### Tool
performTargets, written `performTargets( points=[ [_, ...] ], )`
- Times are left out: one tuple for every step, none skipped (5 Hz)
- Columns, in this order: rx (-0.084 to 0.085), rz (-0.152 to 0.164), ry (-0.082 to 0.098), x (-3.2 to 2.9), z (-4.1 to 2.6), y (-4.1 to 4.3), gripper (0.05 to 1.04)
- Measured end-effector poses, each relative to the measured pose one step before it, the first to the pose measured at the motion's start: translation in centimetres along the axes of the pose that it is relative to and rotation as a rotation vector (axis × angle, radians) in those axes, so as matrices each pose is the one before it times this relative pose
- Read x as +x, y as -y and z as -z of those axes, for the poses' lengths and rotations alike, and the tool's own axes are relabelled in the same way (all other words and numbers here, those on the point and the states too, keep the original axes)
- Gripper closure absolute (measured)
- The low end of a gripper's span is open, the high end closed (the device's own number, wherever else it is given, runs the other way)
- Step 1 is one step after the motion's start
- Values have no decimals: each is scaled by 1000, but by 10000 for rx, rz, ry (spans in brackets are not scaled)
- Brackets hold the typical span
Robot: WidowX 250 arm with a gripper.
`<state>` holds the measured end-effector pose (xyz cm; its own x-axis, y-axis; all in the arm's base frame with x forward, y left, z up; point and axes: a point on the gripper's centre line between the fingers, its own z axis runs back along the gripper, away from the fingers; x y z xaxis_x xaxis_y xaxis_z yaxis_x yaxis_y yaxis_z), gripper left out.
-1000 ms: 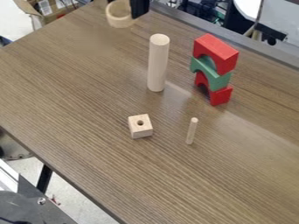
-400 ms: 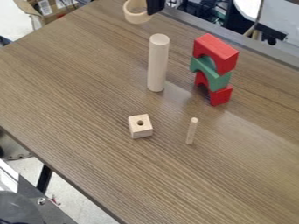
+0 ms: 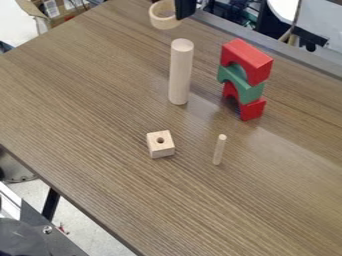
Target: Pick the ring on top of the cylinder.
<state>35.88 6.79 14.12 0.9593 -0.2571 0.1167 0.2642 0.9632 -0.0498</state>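
the claw (image 3: pixel 185 10) is over half open around the outside of the wooden ring (image 3: pixel 163 23), the whole band held across between its dark fingers. the ring is at the far edge of the desk (image 3: pixel 87 120), up and behind the tall cylinder (image 3: pixel 180 75), and does not touch it. gripped from the outside, it has its opening left free and turned roughly upward, which would suit lowering it over or onto a post.

the cylinder stands on end, likely so that its flat top can bear the ring or pass through it. the task's wording leaves some doubt, but setting the ring there seems the aim, with the grasp made and the placing not yet done. the next move would call for centring the ring above the cylinder; an off-centre descent could topple it.

the red arches (image 3: pixel 246 61) and the green arch (image 3: pixel 240 84) are piled into a tower, perhaps as spare building pieces, and a wide swing might knock them. the small peg (image 3: pixel 219 151) stands near the holed cube (image 3: pixel 160 146), whose hole it may be meant to fit.

counted: one ring, one cylinder, two red arches, one green arch, one cube, one peg.
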Motion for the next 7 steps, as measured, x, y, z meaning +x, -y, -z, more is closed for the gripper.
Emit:
performTargets(
  points=[
    [-65,99,-43,58,26,340,355],
    [11,80,-8,12,6,30,355],
    [3,87,-193,-181,415,433,355],
    [-81,100,-290,-333,756,776,355],
    [43,121,-291,-164,590,810,355],
    [37,125,-156,0,380,627,355],
    [77,69,-47,116,23,260,355]
  ],
)
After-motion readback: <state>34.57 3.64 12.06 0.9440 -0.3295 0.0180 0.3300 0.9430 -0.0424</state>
